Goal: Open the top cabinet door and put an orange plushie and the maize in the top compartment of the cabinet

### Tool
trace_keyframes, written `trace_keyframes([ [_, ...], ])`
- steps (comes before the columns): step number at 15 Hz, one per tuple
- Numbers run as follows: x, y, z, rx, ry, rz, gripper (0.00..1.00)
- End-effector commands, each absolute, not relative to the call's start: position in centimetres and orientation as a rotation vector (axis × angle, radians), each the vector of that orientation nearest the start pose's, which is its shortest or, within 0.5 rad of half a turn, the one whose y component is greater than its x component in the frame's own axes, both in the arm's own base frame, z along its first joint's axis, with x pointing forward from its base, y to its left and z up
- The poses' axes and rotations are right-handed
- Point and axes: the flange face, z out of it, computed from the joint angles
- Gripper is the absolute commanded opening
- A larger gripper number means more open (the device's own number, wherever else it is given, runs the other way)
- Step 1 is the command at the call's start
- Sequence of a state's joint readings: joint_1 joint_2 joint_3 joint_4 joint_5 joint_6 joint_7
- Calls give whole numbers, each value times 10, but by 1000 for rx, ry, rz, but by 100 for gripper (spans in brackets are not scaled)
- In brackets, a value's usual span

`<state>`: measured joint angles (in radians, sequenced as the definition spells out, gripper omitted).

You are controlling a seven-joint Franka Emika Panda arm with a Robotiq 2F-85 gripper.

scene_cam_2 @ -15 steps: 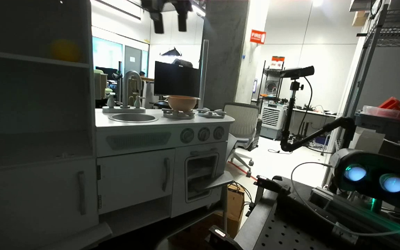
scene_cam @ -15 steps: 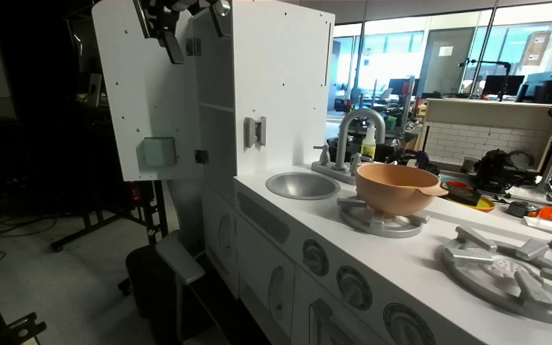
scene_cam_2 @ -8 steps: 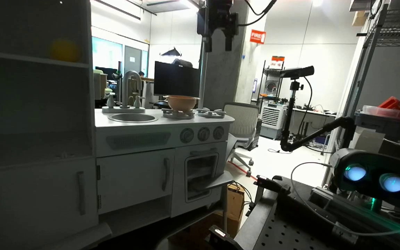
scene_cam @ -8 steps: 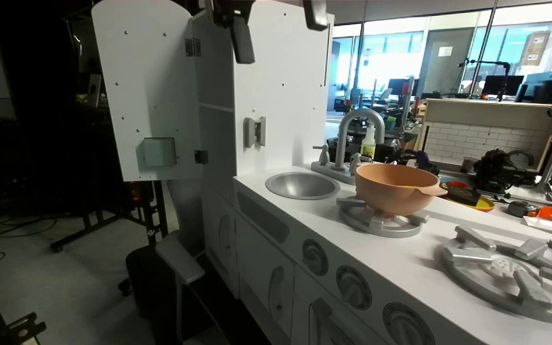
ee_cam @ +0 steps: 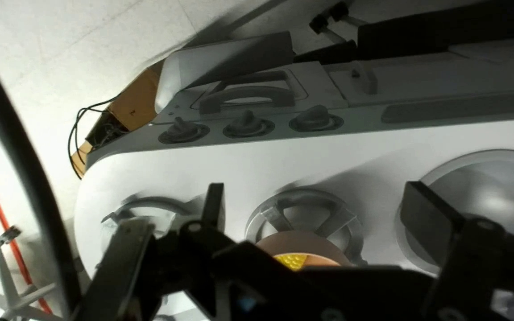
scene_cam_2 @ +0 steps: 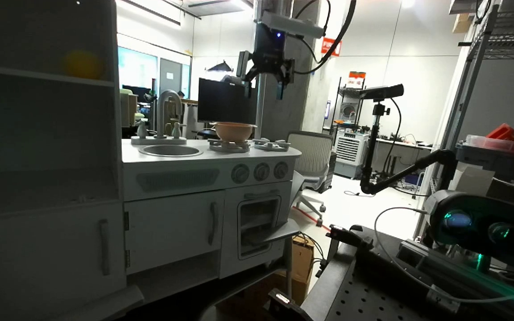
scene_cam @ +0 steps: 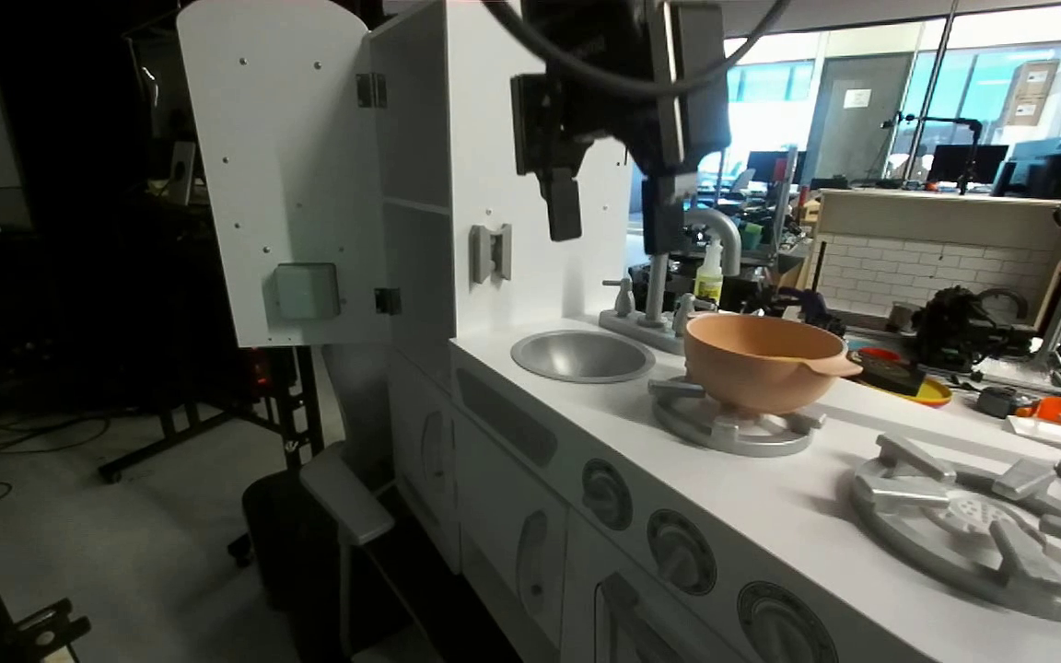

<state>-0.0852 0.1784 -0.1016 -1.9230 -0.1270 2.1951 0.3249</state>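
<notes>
Wrist view: the Robotiq gripper (ee_cam: pixel 317 196) stands wide, holding nothing; the maize (ee_cam: pixel 291 260), its long axis hidden, lies below, inside the peach bowl (ee_cam: pixel 304 240), framed between the jaws.

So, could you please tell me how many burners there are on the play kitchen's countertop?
2: one burner beneath the tan bowl, nearer the sink, and a second burner farther from the sink. The bowl partly hides the first; no further burner shows.

Plushie (scene_cam_2: pixel 83 64) yellow-orange; maize (ee_cam: pixel 291 260) yellow, dotted; bowl (scene_cam: pixel 756 368) peach; door (scene_cam: pixel 286 175) white.
</notes>
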Motion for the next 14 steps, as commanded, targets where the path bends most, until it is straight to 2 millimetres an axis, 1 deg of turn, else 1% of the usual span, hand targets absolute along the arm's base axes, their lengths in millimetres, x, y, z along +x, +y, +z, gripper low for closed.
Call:
trace_keyframes([
  [1, 644, -115, 376, -3081, 846, -203, 100],
  [2, 653, -120, 363, -3061, 874, -207, 100],
  [4, 671, -116, 366, -3036, 917, -216, 100],
  [5, 680, -126, 355, -3021, 933, -222, 100],
  [6, 686, -125, 360, -3013, 945, -232, 100],
  [7, 691, -120, 370, -3013, 947, -236, 100],
  [8, 696, -128, 362, -3010, 941, -234, 100],
  [10, 705, -126, 375, -3029, 961, -226, 100],
  [11, 708, -134, 369, -3030, 965, -221, 100],
  [13, 715, -139, 374, -3032, 993, -213, 100],
  [14, 718, -151, 363, -3027, 1006, -214, 100],
])
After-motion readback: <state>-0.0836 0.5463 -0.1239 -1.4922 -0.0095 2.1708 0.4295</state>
